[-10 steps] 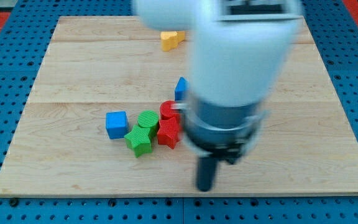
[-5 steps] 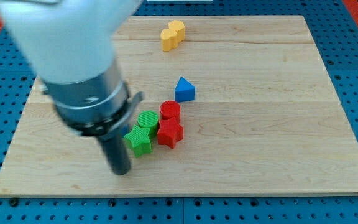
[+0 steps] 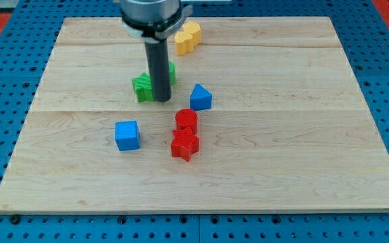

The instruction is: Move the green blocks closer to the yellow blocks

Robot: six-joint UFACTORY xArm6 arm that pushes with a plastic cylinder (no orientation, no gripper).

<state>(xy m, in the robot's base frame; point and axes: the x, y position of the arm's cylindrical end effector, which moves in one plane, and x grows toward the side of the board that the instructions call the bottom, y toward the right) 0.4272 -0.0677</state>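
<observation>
The rod ends in a bare tip [image 3: 161,100]; there is no hand on this arm, so nothing stands apart, together or clamped. The tip rests on the bench [image 3: 329,169] a little above its middle, toward the far edge, right against the near side of the green blocks.

Two green blocks show, partly hidden by the rod. The green block on the left [image 3: 142,88] sits just left of the tip, and the other green block [image 3: 171,73] peeks out on the right of the rod; their exact shapes cannot be made out behind it. The yellow blocks [image 3: 187,38] lie as a touching pair near the far edge, up and slightly right of the greens, near but not touching them.

The blue triangular block [image 3: 200,98] sits just right of the tip. The red blocks [image 3: 185,133] form a touching pair nearer the middle, and the blue cube [image 3: 127,135] lies left of them, all apart from the greens.

The likely risk is that the greens split around the rod, since the tip presses between them. An off-centre push could spin the left one away toward the left edge. A long push could also knock the yellow pair toward the far edge.
</observation>
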